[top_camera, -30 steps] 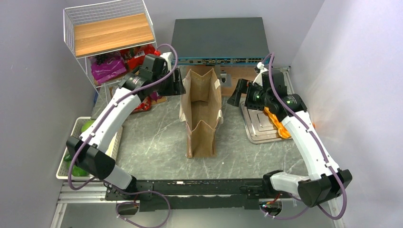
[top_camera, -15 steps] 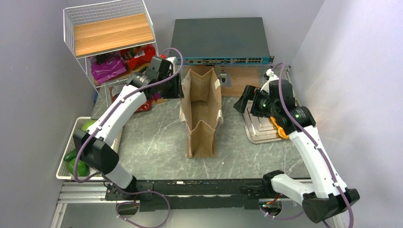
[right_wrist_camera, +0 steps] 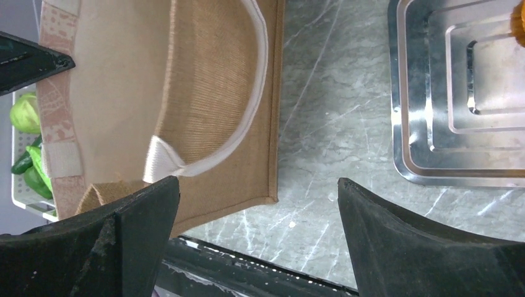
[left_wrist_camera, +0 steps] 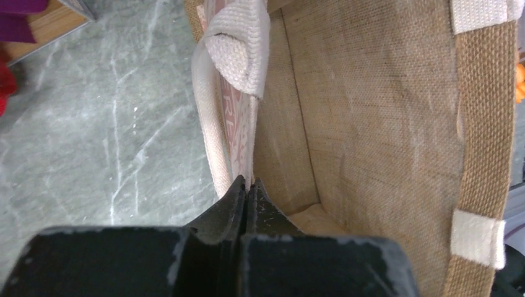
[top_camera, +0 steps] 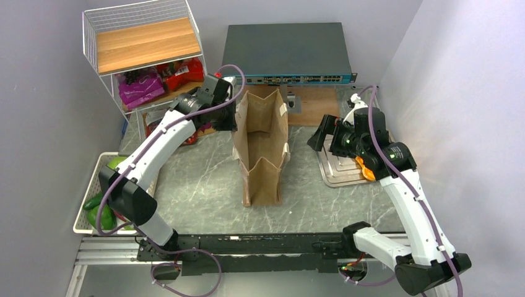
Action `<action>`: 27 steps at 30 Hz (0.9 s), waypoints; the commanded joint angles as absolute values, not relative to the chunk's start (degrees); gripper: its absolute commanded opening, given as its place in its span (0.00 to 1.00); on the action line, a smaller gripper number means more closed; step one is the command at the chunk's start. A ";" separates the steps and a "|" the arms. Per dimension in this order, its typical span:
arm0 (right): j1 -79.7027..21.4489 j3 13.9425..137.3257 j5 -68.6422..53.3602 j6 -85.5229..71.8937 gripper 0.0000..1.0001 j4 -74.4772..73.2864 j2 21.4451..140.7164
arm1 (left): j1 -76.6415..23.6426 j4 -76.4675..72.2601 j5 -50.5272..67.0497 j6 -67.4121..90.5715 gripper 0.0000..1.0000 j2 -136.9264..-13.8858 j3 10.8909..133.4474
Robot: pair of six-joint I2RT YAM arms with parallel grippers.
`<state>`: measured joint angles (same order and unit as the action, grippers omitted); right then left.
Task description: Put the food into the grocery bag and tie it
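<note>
The tan grocery bag stands open in the middle of the table, with nothing visible inside in the left wrist view. My left gripper is shut on the bag's left wall, just below its cream handle. My right gripper hangs open to the right of the bag, holding nothing. An orange carrot-like piece lies on the metal tray. The pale-green cabbage sits in the white basket. Red packets and a purple packet lie under the wire shelf.
A white wire shelf with a wooden top stands at the back left. A grey network switch sits behind the bag. Green cucumbers share the basket. The arm bases and a rail run along the near edge.
My left gripper shut on the bag's left wall. My right arm shifted slightly right and nearer, its jaws still wide open.
</note>
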<state>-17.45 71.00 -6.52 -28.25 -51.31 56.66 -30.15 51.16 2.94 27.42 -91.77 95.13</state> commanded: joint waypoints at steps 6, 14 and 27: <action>-17.79 73.38 -15.29 -32.79 1.00 -46.62 56.11 | -39.51 68.53 -19.55 27.86 0.00 -89.77 106.51; -19.05 72.01 -18.39 -35.70 1.00 -44.16 56.01 | -40.98 68.70 -20.88 28.96 0.00 -82.57 99.57; -27.76 75.48 -13.28 -33.33 1.00 -37.46 67.15 | -41.12 65.72 -18.13 28.47 0.00 -73.32 88.96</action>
<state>-25.82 72.64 -15.86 -35.09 -42.76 62.81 -40.84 68.12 -18.50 28.56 -76.86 91.05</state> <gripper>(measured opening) 0.997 0.016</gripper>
